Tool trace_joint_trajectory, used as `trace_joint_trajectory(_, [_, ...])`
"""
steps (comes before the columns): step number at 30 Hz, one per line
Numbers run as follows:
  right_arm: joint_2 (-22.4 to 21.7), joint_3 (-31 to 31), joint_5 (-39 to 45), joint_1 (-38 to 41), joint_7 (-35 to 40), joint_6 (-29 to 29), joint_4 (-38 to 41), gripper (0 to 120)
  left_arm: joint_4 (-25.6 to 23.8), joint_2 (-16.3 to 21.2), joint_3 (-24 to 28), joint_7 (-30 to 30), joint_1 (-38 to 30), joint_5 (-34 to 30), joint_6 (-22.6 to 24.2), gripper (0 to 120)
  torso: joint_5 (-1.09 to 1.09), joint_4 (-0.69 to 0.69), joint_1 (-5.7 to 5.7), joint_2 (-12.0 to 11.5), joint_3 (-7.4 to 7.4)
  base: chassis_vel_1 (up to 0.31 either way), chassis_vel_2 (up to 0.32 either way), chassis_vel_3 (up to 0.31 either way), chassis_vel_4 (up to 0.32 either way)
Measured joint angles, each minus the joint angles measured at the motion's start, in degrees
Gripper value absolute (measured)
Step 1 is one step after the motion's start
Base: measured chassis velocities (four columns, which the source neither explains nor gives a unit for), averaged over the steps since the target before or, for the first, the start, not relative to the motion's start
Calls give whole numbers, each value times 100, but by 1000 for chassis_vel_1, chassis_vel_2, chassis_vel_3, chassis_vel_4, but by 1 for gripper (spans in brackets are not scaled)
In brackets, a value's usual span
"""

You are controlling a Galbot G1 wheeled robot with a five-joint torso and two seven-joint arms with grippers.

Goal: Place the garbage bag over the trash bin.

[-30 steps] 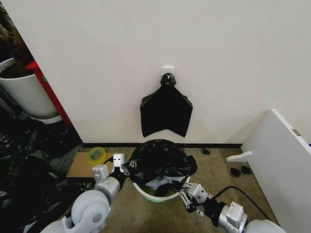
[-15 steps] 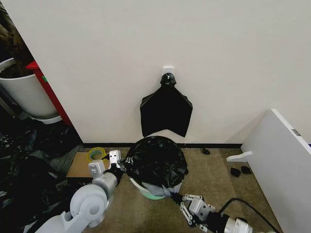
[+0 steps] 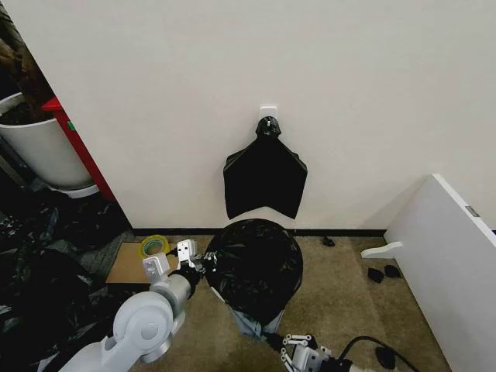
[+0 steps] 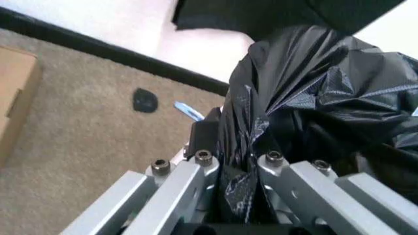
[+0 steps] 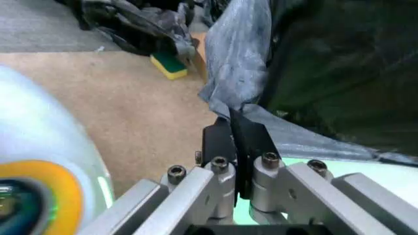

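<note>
With the garbage bag (image 3: 254,265) draped over the trash bin (image 5: 339,183), the head view gives me almost no pail — black plastic covers it top to near the floor, w/ only a greyish, stretched bit of film low at the front. In my right wrist view a pale green-white curve of the bin peeks out under the bag's hem; the rest is hidden.

My left gripper (image 3: 188,260) sits at the bag's left side, just beside the cardboard sheet (image 3: 128,263) and the yellow-green tape roll (image 3: 153,247). Left wrist view: fingers (image 4: 196,169) clamped on a bunched fold of black plastic, pads mostly buried in it.

My right gripper (image 3: 298,350) is low at the picture's bottom edge, arm cut off. Right wrist view: its fingers (image 5: 222,142) are pinched together on a thin pulled-out strip of the bag's edge, taut up toward the bin.

Behind, a flat black bundle (image 3: 265,177) hangs on the wall by a clip. Far left, a big white tub (image 3: 43,151) is cut off by the edge, w/ dark sheeting (image 3: 39,271) piled on the floor, detail hard to make out.
</note>
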Motion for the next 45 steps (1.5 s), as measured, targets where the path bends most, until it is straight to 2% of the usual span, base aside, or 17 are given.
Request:
trace_joint_trajectory(10, [526, -297, -278, 585, 316, -198, -731, 0, -83, -64, 110, -165, -4, -260, 64, 3, -1, 0, 1, 0, 0, 0, 0, 0, 0])
trace_joint_trajectory(25, [558, -251, -299, 318, 251, -65, -782, 0, -23, -90, 79, -219, -20, -337, 31, 3, 0, -1, 1, 0, 0, 0, 0, 0, 0])
trace_joint_trajectory(28, [554, -210, -274, 273, 251, -10, -760, 3, 12, -92, 79, -211, -22, -334, 25, 3, 0, 0, 1, 0, 0, 0, 0, 0, 0])
trace_joint_trajectory(30, [518, -115, -167, 162, 255, 88, -688, 18, 84, -99, 52, -204, -45, -326, -1, 3, -1, 0, 1, 0, 0, 0, 0, 0, 0])
trace_joint_trajectory(31, [518, -115, -167, 162, 255, 88, -688, 18, 84, -99, 52, -204, -45, -326, -1, 3, -1, 0, 1, 0, 0, 0, 0, 0, 0])
trace_joint_trajectory(34, [523, -20, -99, 57, 325, 242, -661, 31, 131, -108, 14, -200, -74, -325, -30, 3, 0, 0, 1, 0, 0, 0, 0, 0, 0])
trace_joint_trajectory(38, [565, 29, 17, -55, 382, 402, -616, 41, 181, -101, 7, -190, -102, -319, -36, 3, 0, -1, 1, 0, 0, 0, 0, 0, 0])
trace_joint_trajectory(42, [581, 127, 131, -307, 587, 499, -393, 63, 337, -101, -4, -189, -195, -287, -112, 3, 0, -1, 0, 0, 0, 0, 0, 0, 0])
trace_joint_trajectory(43, [581, 127, 131, -307, 587, 499, -393, 63, 337, -101, -4, -189, -195, -287, -112, 3, 0, -1, 0, 0, 0, 0, 0, 0, 0])
trace_joint_trajectory(45, [572, 129, 304, -385, 634, 497, -300, 73, 391, -103, -13, -184, -245, -274, -144, 3, -1, -1, 0, 0, 0, 0, 0, 0, 0])
